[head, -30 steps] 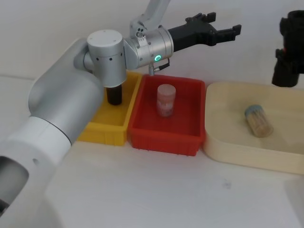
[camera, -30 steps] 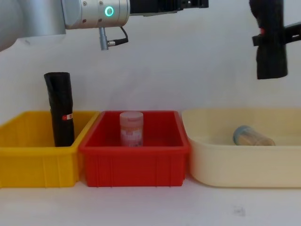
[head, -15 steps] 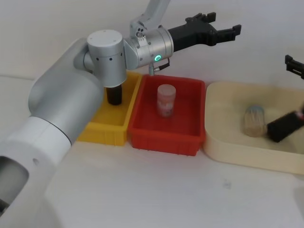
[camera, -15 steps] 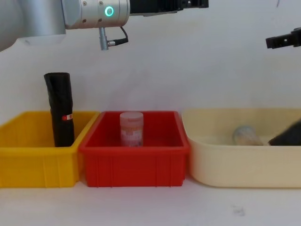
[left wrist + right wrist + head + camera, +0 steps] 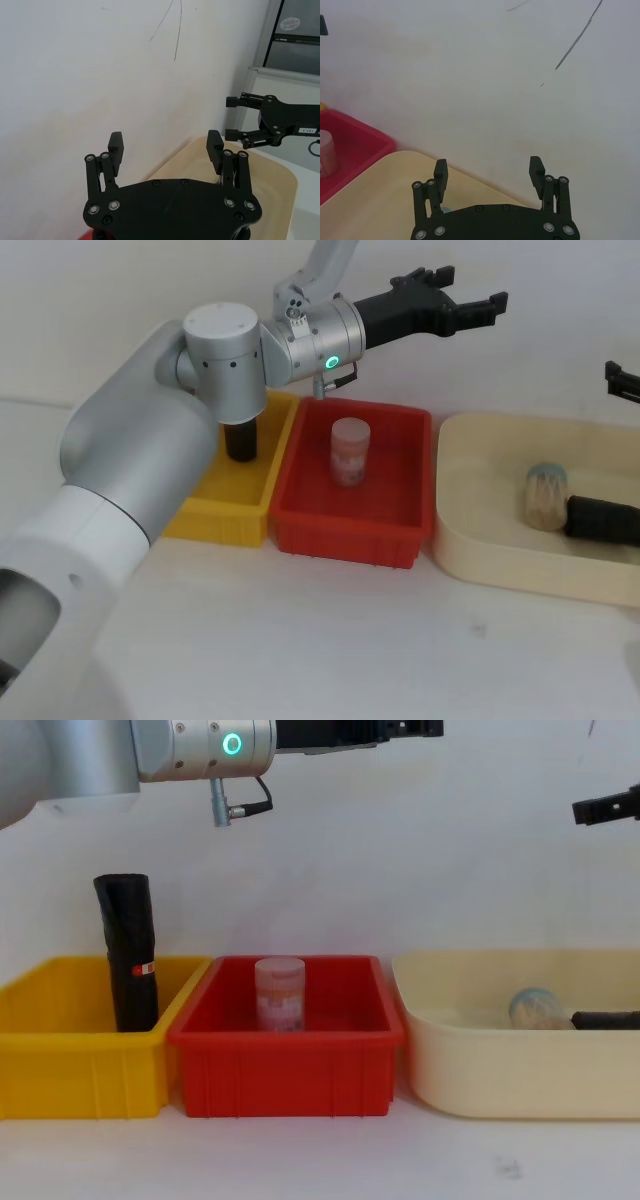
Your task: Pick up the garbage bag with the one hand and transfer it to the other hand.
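Left gripper [image 5: 470, 308] and right gripper [image 5: 235, 117] are hovering with jaws apart; the bag [image 5: 603, 519] is lying ungrasped in the beige tray [image 5: 500, 560].

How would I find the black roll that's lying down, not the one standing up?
Look at the cream tray, the rightmost of the three containers. The black roll lies flat in it, at its right side, right next to a round-ended tube. The other black roll stands upright in the yellow bin.
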You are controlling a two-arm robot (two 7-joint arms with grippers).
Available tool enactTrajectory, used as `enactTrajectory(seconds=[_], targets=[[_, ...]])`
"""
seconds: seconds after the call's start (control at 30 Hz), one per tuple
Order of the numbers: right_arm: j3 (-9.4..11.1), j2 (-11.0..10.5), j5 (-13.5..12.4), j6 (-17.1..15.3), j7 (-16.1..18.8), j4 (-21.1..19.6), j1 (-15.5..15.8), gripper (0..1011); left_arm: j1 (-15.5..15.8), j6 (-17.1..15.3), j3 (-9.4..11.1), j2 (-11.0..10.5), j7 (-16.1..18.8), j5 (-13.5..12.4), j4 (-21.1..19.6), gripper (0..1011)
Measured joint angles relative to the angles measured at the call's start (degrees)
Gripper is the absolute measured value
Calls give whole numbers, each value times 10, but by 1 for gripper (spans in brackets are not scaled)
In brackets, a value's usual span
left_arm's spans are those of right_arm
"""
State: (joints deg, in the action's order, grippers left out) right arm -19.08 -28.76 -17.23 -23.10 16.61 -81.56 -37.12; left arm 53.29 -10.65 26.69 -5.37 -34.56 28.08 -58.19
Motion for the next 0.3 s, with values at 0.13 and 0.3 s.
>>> enactTrajectory(seconds=[0.13,0.3], targets=[[1,-1,0,-1,-1,-2,1,1000,0,0,0,0,0,0,0,1001],[2,-2,-1,-1,-1,-3,2,1000,0,0,0,0,0,0,0,1001]])
